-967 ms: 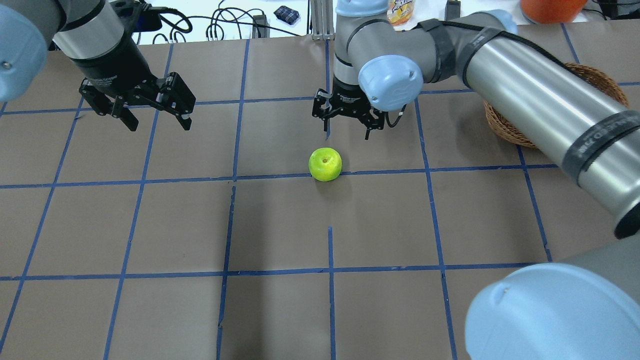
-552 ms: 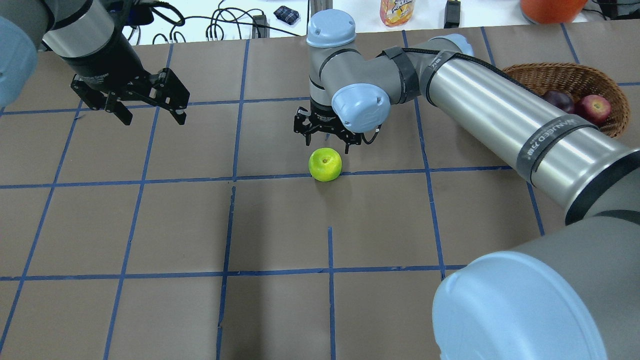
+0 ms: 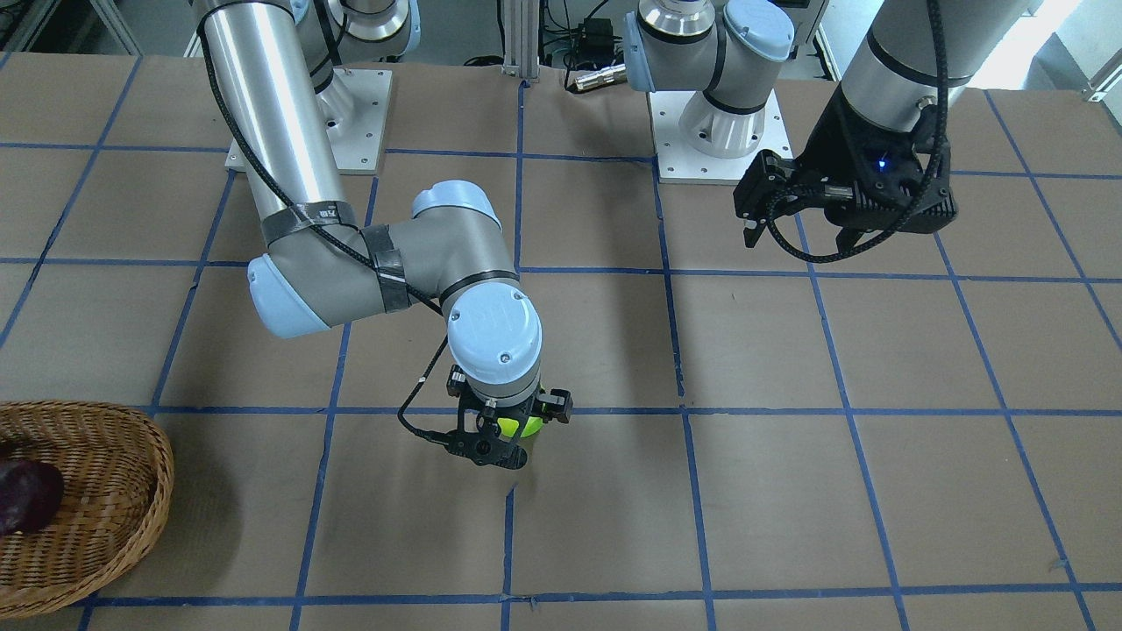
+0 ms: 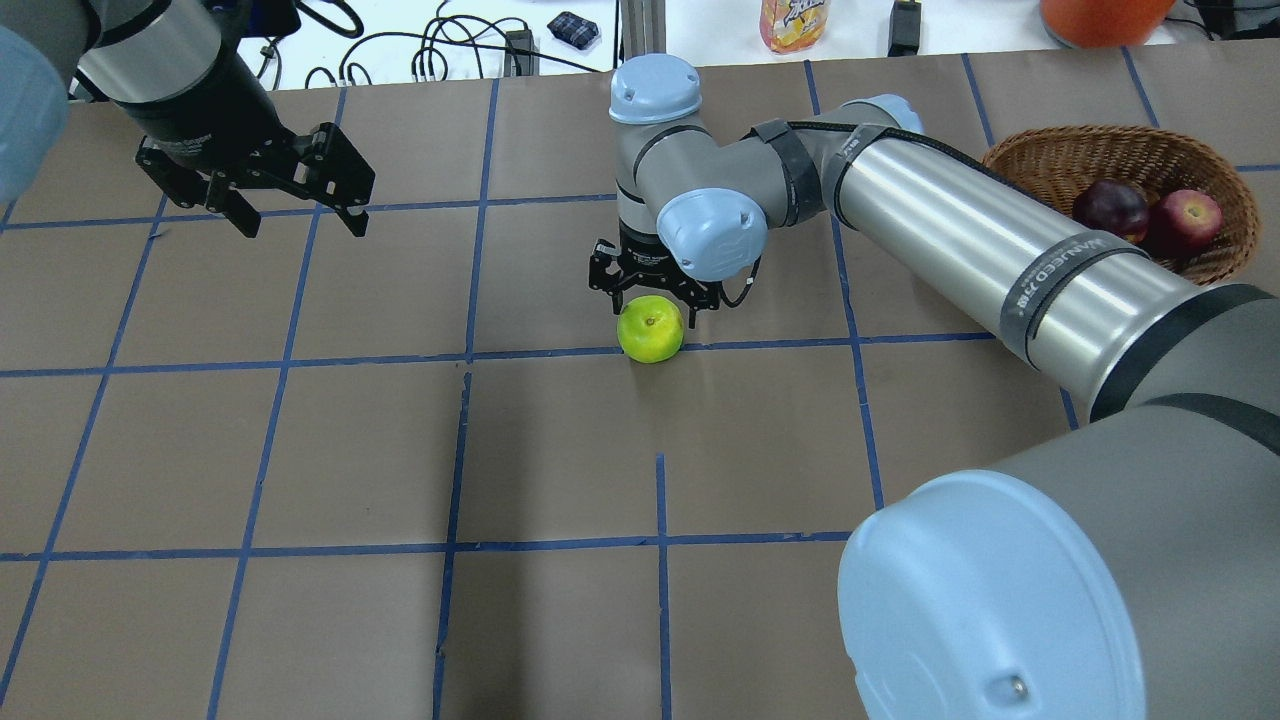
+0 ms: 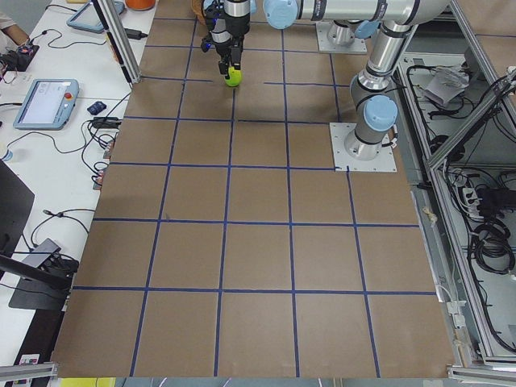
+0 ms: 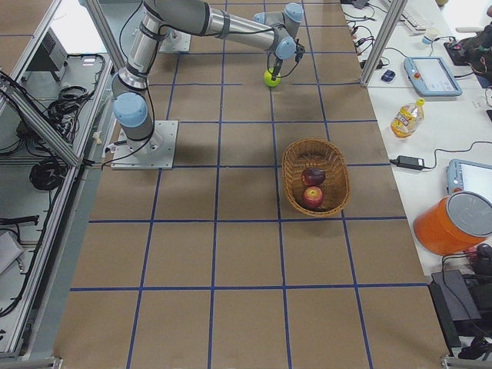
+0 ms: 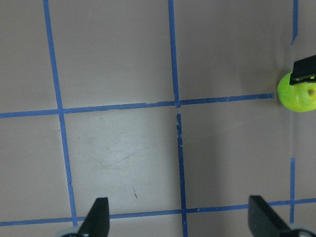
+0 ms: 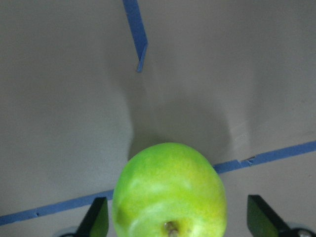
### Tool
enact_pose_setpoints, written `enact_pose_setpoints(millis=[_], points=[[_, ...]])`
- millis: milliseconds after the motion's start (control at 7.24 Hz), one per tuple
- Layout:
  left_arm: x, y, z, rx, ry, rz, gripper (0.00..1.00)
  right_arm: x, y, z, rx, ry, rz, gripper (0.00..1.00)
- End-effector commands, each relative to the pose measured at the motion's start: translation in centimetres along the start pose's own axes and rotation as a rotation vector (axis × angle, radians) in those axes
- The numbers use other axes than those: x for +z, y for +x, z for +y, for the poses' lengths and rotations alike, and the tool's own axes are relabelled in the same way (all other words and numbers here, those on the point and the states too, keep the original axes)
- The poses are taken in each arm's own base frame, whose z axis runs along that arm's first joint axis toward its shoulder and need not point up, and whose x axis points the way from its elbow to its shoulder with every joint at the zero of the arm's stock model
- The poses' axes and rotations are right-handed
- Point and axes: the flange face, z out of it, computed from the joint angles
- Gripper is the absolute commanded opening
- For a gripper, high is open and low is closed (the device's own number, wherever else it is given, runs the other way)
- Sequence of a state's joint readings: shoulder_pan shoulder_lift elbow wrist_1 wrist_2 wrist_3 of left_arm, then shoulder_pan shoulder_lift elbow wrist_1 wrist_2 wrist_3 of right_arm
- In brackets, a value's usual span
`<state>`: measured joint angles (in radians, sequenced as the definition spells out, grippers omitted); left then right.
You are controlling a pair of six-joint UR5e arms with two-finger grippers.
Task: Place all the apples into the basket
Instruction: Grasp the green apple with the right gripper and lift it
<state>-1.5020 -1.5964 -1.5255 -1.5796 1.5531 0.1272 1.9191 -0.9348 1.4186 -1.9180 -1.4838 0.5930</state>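
The lime green apple (image 4: pixel 650 330) sits on the table near the middle, and also shows in the right wrist view (image 8: pixel 170 192). My right gripper (image 4: pixel 652 300) is open and low over the apple, one finger on each side with a gap to the fruit. The wicker basket (image 4: pixel 1040 160) stands at the far right and holds the dark purple apple (image 4: pixel 1110 207) and the red apple (image 4: pixel 1188 215). My left gripper (image 4: pixel 295 215) is open and empty, held above the table at the far left.
A juice bottle (image 4: pixel 795 25), an orange container (image 4: pixel 1100 15) and cables lie on the white bench beyond the table's far edge. My right arm's long link (image 4: pixel 1000 250) stretches between the green apple and the basket.
My right gripper has swung left and come down from beyond the green apple to straddle it. The right arm now covers less of the basket. The left gripper drifted slightly back and left.
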Motion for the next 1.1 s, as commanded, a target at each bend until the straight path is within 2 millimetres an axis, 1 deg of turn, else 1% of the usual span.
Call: enact_pose_setpoints(millis=[0,138,276,414,552,690,829,967], points=[[-0.2,-0.2,-0.1,-0.005,0.003,0.0,1.0,2.0,-1.0,0.1,-0.01,-0.016,-0.005,1.0],[-0.2,-0.3,-0.1,-0.006,0.003,0.0,1.0,2.4,-1.3,0.1,-0.006,-0.019,-0.02,1.0],[-0.2,-0.3,-0.1,-0.006,0.003,-0.001,1.0,1.9,-1.4,-0.2,-0.004,0.002,-0.035,0.38],[-0.3,-0.3,0.0,-0.006,0.006,-0.002,1.0,1.4,-1.3,-0.3,-0.028,0.016,-0.032,0.0],[-0.3,-0.3,0.0,-0.006,0.006,0.0,1.0,-0.2,-1.1,-0.6,-0.046,0.041,-0.041,0.0],[-0.3,-0.3,0.0,-0.006,0.006,0.0,1.0,-4.4,0.4,-1.2,-0.031,0.09,-0.069,0.0],[-0.3,-0.3,0.0,-0.006,0.006,0.0,1.0,-8.6,3.9,-2.2,0.012,0.11,-0.059,0.0],[-0.3,-0.3,0.0,-0.006,0.006,0.0,1.0,-12.1,8.7,-3.5,-0.008,0.141,0.012,0.0]])
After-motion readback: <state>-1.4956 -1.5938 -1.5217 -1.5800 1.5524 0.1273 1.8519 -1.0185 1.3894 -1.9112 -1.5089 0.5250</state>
